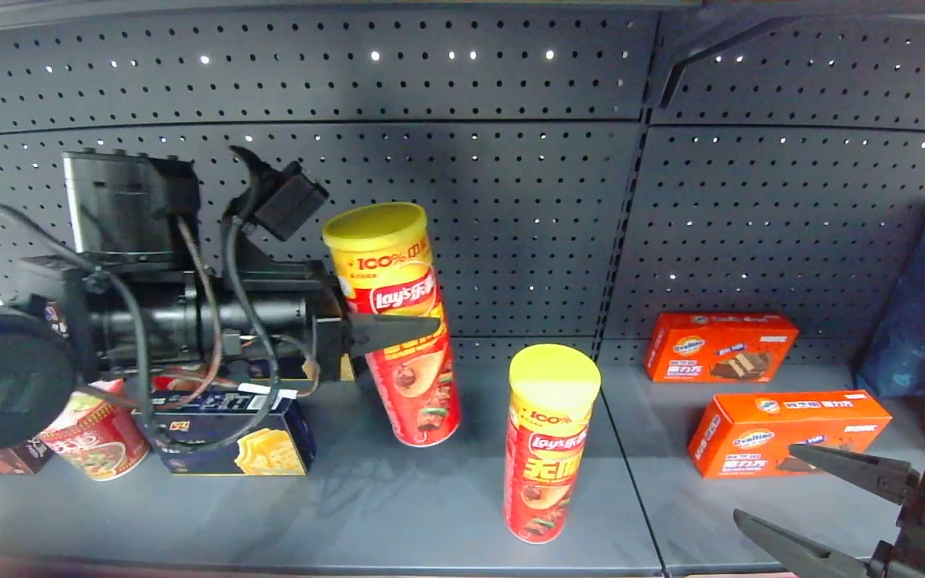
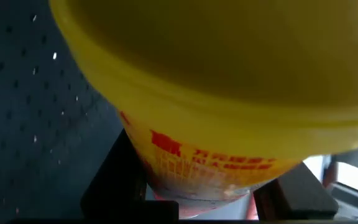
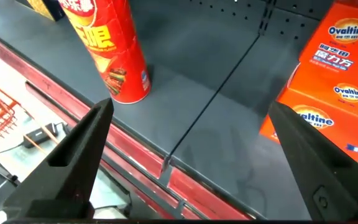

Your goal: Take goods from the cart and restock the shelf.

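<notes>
Dark grey pegboard backs a grey metal shelf [image 1: 398,498]. Over its left bay, our left gripper [image 1: 414,319] is clamped across the middle of a tall red cardboard chip tube with a yellow plastic lid [image 1: 386,265], which leans. A matching tube [image 1: 547,449] stands upright nearer the front edge. Our right gripper [image 1: 768,486] sits low at the right with its fingers spread, holding nothing, near two orange cartons [image 1: 784,429].

We judge the tube to be light, stiff, glossy and easily dented. It is also tall enough to topple, so a gentle mid-body hold suits it.

The far finger is hidden behind the tube. We cannot tell whether the tube's base touches the shelf.
</notes>
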You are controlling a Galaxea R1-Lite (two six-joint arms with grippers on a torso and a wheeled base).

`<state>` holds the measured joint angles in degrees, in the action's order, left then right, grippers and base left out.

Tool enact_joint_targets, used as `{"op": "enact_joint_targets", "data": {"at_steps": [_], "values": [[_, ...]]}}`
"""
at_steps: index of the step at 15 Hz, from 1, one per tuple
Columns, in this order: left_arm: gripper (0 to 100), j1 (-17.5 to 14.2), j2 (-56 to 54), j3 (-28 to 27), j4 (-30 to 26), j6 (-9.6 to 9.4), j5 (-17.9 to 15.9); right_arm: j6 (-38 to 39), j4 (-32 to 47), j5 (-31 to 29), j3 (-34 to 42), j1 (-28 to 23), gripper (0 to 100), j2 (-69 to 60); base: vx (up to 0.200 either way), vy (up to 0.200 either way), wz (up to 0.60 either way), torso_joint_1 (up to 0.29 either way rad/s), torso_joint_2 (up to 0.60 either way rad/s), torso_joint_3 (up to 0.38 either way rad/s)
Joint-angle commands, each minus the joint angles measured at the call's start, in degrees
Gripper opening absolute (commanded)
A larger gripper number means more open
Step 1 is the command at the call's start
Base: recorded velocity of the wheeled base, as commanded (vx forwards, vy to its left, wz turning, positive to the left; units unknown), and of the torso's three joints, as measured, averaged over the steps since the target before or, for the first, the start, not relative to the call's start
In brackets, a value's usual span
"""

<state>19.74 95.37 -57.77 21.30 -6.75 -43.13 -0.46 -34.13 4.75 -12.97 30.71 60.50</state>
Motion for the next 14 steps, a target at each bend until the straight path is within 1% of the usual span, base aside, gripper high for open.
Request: {"op": "enact_joint_targets", "data": {"at_steps": [1,2,3,4,5,7,8,9,11,14], "values": [[0,0.04,12.39,-7.80,1.03,-2.91,-2.31,0.11,-0.06,0.08,0.05,-0.03,100,-0.47,0.000,0.000,0.00,0.000,0.00,0.000],[0,0.04,12.39,-7.80,1.03,-2.91,-2.31,0.11,-0.06,0.08,0.05,-0.03,100,-0.47,0.000,0.000,0.00,0.000,0.00,0.000],[0,-0.05,16.69,-12.01,0.41,-4.94,-2.57,0.20,-0.06,0.17,0.05,-0.03,100,-0.56,0.000,0.000,0.00,0.000,0.00,0.000],[0,0.04,19.42,-14.39,0.32,-5.02,-2.57,0.20,-0.06,0.17,0.14,-0.03,100,-0.65,0.000,0.000,0.00,0.000,0.00,0.000],[0,0.04,21.09,-15.62,0.32,-5.11,-2.57,0.20,-0.06,0.26,0.05,-0.03,100,-0.65,0.000,0.000,0.00,0.000,0.00,0.000],[0,0.13,23.02,-16.85,0.32,-6.17,-2.57,0.20,-0.06,0.34,0.14,-0.03,100,-0.65,0.000,0.000,0.00,0.000,0.00,0.000],[0,0.30,24.96,-18.08,0.32,-7.40,-2.57,0.29,-0.06,0.34,0.14,-0.03,100,-0.65,0.000,0.000,0.00,0.000,0.00,0.000],[0,0.48,25.48,-18.34,0.32,-7.40,-2.57,0.29,-0.14,0.34,0.14,-0.03,100,-0.65,0.000,0.000,0.00,0.000,0.00,0.000],[0,1.09,27.68,-20.54,0.32,-7.40,-2.57,0.90,-0.06,0.43,0.31,0.05,100,-0.74,0.000,0.000,0.00,0.000,0.00,0.000],[0,1.62,30.49,-25.81,-1.79,-7.40,-2.57,1.61,-0.14,0.43,1.72,0.05,100,-1.53,0.000,0.000,0.00,0.000,0.00,0.000]]}}
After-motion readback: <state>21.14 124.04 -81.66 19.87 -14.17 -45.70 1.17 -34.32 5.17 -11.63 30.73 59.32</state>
